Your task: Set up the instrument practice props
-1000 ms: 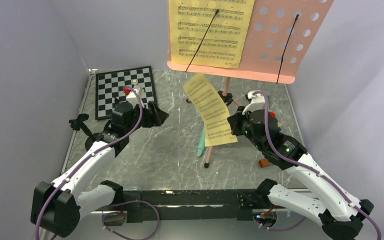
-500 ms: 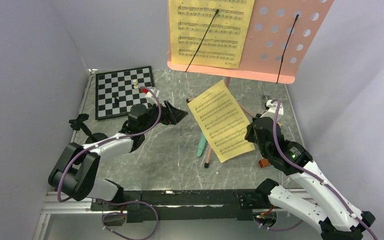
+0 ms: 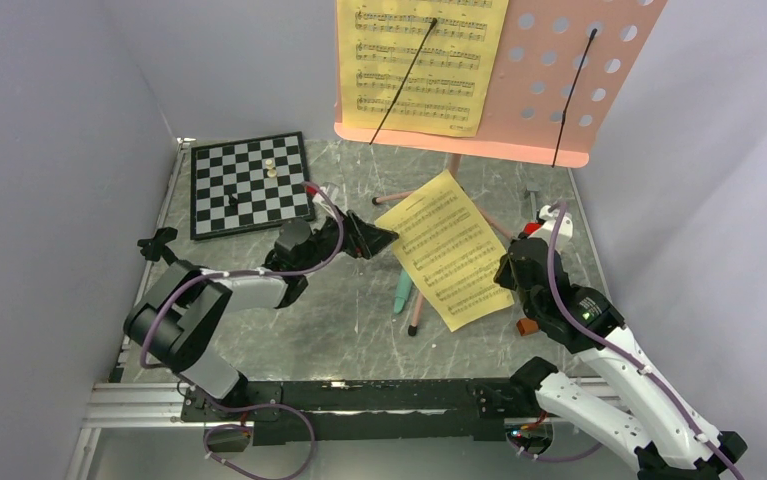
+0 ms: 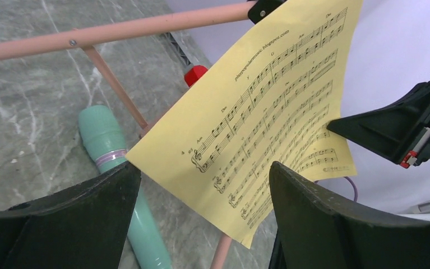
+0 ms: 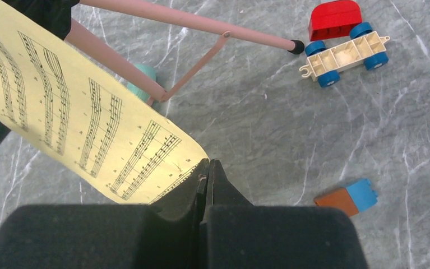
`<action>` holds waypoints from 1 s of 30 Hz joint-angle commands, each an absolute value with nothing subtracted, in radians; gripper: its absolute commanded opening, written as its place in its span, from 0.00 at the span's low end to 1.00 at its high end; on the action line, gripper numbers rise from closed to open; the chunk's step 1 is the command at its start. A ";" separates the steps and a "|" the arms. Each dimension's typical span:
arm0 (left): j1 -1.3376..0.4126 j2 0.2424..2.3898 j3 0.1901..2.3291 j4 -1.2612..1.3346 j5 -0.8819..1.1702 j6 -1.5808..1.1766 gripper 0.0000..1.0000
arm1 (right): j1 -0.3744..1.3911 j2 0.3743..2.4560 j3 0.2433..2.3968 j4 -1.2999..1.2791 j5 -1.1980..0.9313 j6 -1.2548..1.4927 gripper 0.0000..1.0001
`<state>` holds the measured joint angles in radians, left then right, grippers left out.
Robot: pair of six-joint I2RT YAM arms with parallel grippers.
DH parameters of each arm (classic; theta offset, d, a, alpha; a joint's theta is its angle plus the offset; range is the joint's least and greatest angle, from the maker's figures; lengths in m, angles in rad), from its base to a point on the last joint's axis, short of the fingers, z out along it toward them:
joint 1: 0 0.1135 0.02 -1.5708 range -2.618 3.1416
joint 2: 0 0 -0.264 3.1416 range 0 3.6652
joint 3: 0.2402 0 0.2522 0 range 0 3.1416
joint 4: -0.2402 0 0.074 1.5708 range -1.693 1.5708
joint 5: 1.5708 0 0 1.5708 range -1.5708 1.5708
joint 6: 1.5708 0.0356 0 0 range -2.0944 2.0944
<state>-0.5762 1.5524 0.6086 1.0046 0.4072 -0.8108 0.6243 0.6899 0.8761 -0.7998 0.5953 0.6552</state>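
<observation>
We see the right gripper (image 5: 206, 167) pinched closed on a corner of the loose yellow sheet-music page (image 3: 449, 250), which is held tilted above the marble table (image 3: 299, 320). The left gripper (image 3: 383, 239) gapes wide, with the page's opposite corner between its fingers, ungripped. The mint-green tube (image 3: 400, 291) lies flat beneath the page, by the pink music stand (image 3: 559, 90) legs.

I see my grey marble counter (image 3: 339, 310) carrying a chessboard (image 3: 249, 183), a mint-green tube (image 3: 401, 290), pink tripod legs (image 5: 190, 21) and toy blocks (image 5: 346, 197).
</observation>
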 commanded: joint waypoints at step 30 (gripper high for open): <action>-0.600 1.451 0.654 0.960 0.464 -0.794 0.00 | 0.606 0.629 0.782 -0.586 0.452 0.587 0.20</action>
<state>-0.5953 1.6112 0.6090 1.1614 0.4397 -0.9203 0.6098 0.6605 0.7956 -0.7040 0.5068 0.6643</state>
